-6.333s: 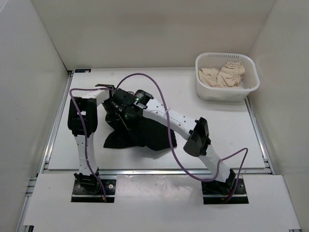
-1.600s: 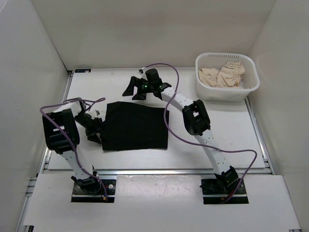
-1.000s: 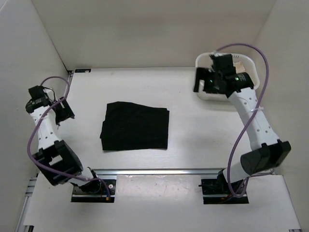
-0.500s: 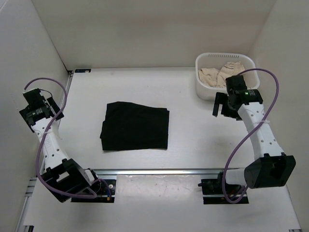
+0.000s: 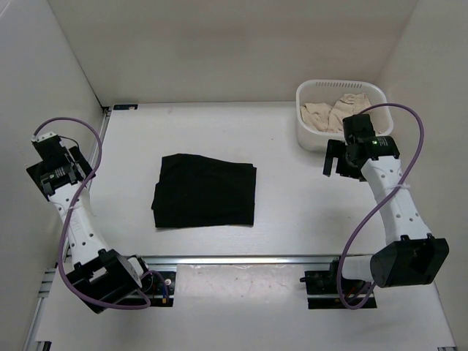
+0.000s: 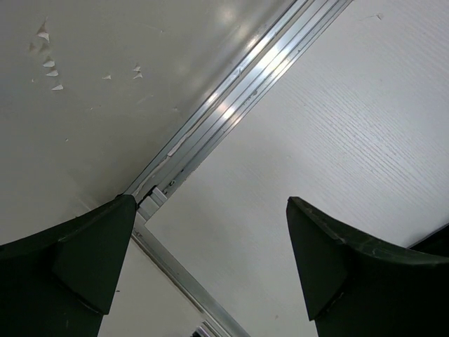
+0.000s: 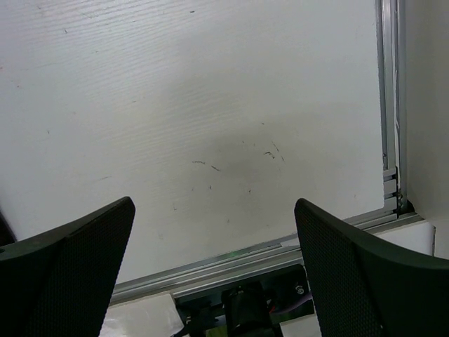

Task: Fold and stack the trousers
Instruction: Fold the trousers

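Where the black cloth lies: the trousers (image 5: pixel 205 191) are seen folded into a flat, roughly rectangular packet on the bench (image 5: pixel 292 197), left of centre and nearer the front edge than the back wall. They are touched by neither arm.
Fold: the right and front edges are laid fairly square. The far edge is slightly slanted, and a layer is seen slightly offset at the near left corner.
Left pincer (image 5: pixel 55 164): it is held at the far left edge of the bench, close to the side wall and well apart from the trousers. The jaws are spread wide and nothing is held between them.
Left wrist view: between the dark fingers (image 6: pixel 77 253), only bare bench, a metal rail (image 6: pixel 231 105) and the chipped white wall (image 6: pixel 84 84) are seen.
Right pincer (image 5: pixel 335 167): it is held over the right part of the bench, just in front of the basket (image 5: pixel 344 140) and well apart from the trousers. The jaws are parted wide and nothing is gripped.
Right wrist view: bare, lightly scuffed bench, its edge rail and dark arm-mount hardware are framed by the fingers (image 7: pixel 70 260).
Basket: a white plastic basket is set at the back right corner, with crumpled beige cloth (image 5: pixel 336 113) inside it.
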